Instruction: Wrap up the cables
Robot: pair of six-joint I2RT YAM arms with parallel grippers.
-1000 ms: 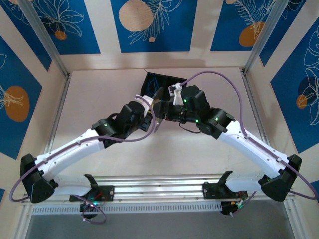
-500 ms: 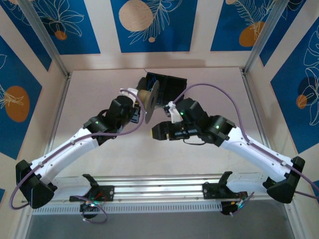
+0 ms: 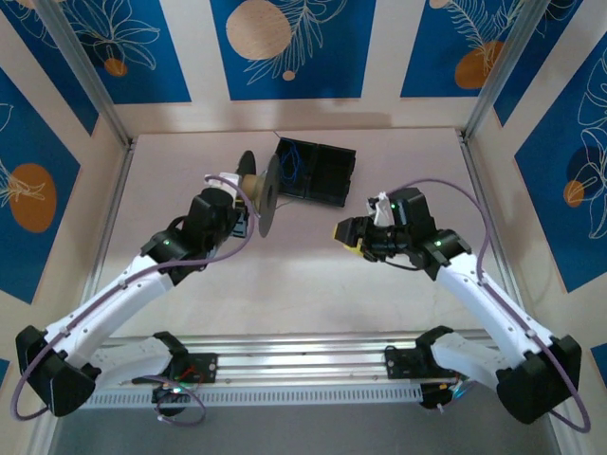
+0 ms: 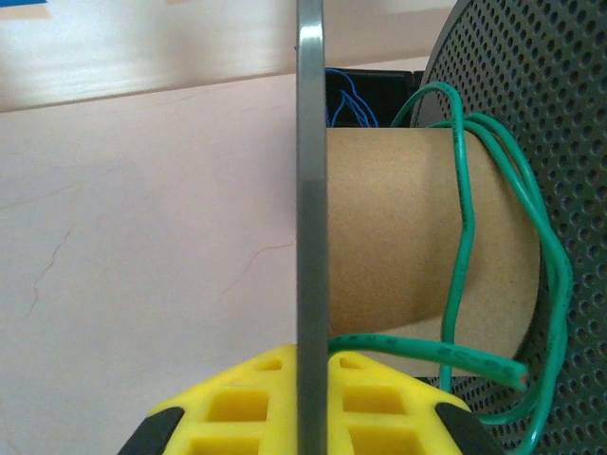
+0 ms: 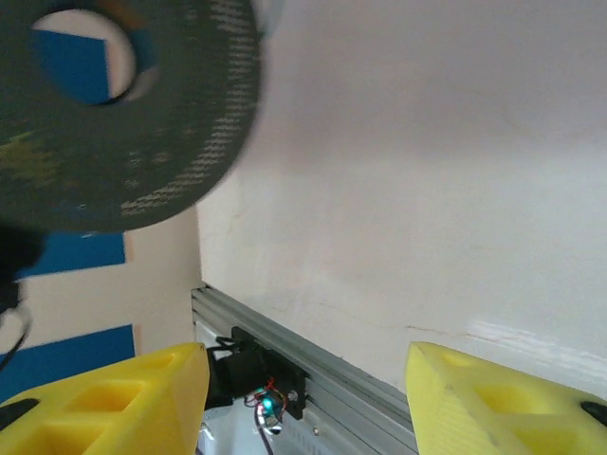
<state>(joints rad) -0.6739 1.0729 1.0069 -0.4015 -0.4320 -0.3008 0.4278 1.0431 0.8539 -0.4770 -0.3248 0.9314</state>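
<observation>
Spool [image 3: 258, 188] at upper left of centre in the top view, over the table [image 3: 171, 171], held by the left gripper [image 3: 242, 190]. Left wrist view: the yellow jaws pinch the rim of one flange [image 4: 311, 190], which stands edge-on at mid-frame. Green cable [image 4: 463, 237] lies in loose turns round the cardboard core [image 4: 389, 227], with one cut end sticking out at lower right. Black tray [image 3: 327, 175] sits at upper centre, just beside the spool; thin blue cables [image 3: 296, 163] lie in its left part. Right gripper [image 3: 343, 233], right of centre, is well apart from tray and spool, jaws spread with nothing between them.
</observation>
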